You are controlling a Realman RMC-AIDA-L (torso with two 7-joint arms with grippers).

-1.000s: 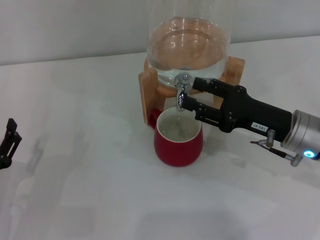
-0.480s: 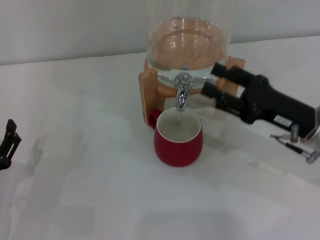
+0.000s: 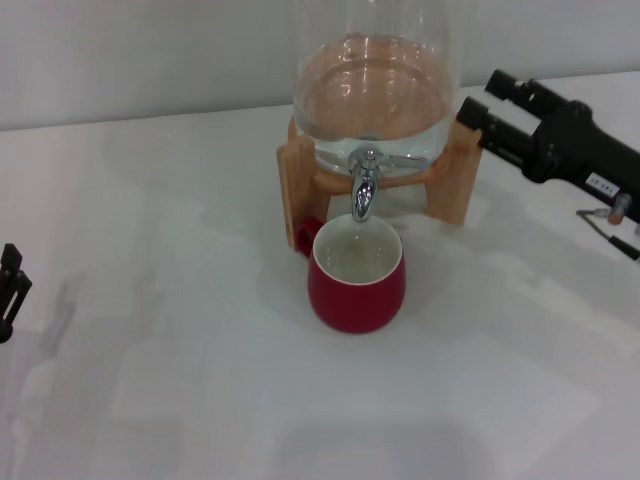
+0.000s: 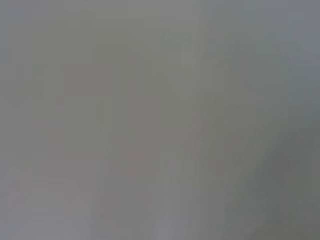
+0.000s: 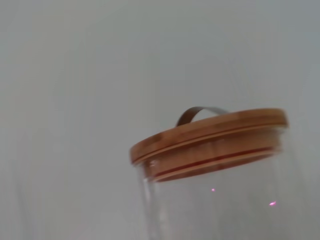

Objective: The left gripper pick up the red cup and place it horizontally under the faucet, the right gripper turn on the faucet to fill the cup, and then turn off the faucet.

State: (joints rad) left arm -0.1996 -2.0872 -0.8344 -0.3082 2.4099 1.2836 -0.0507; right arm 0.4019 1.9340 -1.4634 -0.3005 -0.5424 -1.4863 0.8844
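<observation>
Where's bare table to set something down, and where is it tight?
Free: the wide white table in front of the red cup, and the stretch between the cup and the left gripper at the left edge. Tight: under the faucet, by the wooden stand, and beside the right gripper.

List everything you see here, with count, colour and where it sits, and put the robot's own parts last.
Red cup: one, dark red with white inside, on the table under the faucet.
Faucet: one, chrome, on the jar's front, above the cup.
Glass jar: one, clear, on the wooden stand.
Lid: one, wooden with metal handle, on the jar.
Wooden stand: one, light brown, behind the cup.
Table: one, white.
Right gripper: one, black, open, beside the stand's right side.
Left gripper: one, black, at the far left edge.
</observation>
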